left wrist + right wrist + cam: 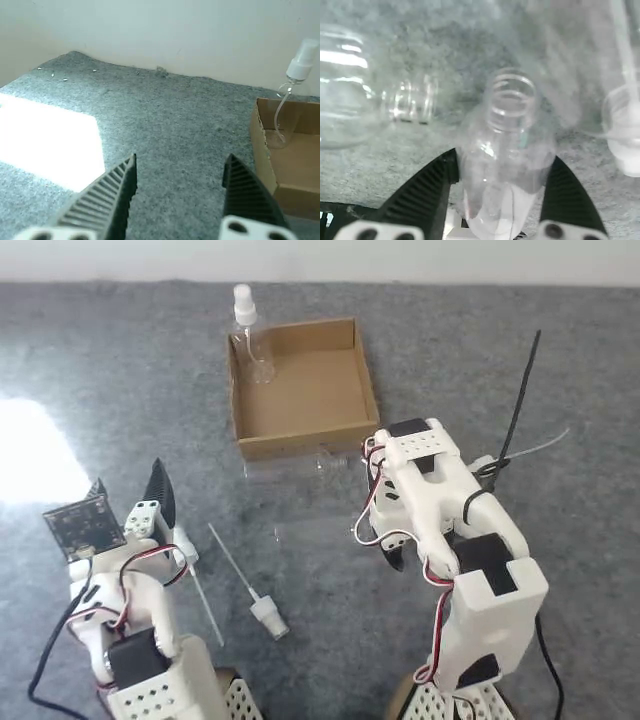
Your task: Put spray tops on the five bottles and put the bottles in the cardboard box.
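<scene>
A: Where's the box?
B: The box (300, 445) sits at the back of the desk (500, 360), abt in the middle. A capped bottle (250, 345) stands up in its far corner, on the left arm's side. It has a white top on.
A: And the left arm?
B: It's at the front of the desk, near a bright patch (30, 450). The left fingers (125, 180) are spread wide w/ nothing btw them.
A: The right arm?
B: The right fingers (445, 175) are closing on a clear bottle (507, 145), one finger on each side. Its neck is open, no top on it.
A: Other stuff?
B: A second bottle (350, 100) lies on its side just beside that one, also w/ an open neck. A loose spray top (268, 615) w/ a long thin tube lies on the desk btw the two arms.
</scene>
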You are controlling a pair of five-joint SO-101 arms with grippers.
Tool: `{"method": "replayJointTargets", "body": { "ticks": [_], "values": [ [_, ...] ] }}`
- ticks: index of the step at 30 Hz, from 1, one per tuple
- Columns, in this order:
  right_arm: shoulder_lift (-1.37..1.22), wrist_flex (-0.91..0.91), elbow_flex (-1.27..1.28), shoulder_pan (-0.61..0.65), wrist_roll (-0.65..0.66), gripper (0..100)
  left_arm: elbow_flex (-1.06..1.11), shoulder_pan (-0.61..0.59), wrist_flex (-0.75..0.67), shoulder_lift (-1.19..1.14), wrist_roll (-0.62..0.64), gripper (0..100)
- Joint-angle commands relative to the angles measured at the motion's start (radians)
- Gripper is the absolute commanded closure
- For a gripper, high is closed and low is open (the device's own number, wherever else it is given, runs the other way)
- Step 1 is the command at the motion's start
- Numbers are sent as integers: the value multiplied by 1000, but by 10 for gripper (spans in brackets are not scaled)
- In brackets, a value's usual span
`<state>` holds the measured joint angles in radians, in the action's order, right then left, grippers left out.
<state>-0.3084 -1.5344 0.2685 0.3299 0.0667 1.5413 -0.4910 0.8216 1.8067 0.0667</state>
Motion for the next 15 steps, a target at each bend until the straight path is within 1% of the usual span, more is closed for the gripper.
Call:
{"method": "replayJointTargets", "body": {
  "ticks": [1,3,6,8,15],
  "values": [
    [22,1,-57,-12,-9,866,-13,-2,-26,18,8,739],
    [22,-2,-84,-12,-9,918,-13,-2,-26,18,8,739],
    [22,-87,-143,-8,-9,972,-13,-2,-26,18,8,739],
    [22,-140,-173,-2,-9,976,-13,-2,-26,18,8,739],
    [35,-213,-229,-5,-9,981,-13,-2,-26,18,8,739]
  ]
}}
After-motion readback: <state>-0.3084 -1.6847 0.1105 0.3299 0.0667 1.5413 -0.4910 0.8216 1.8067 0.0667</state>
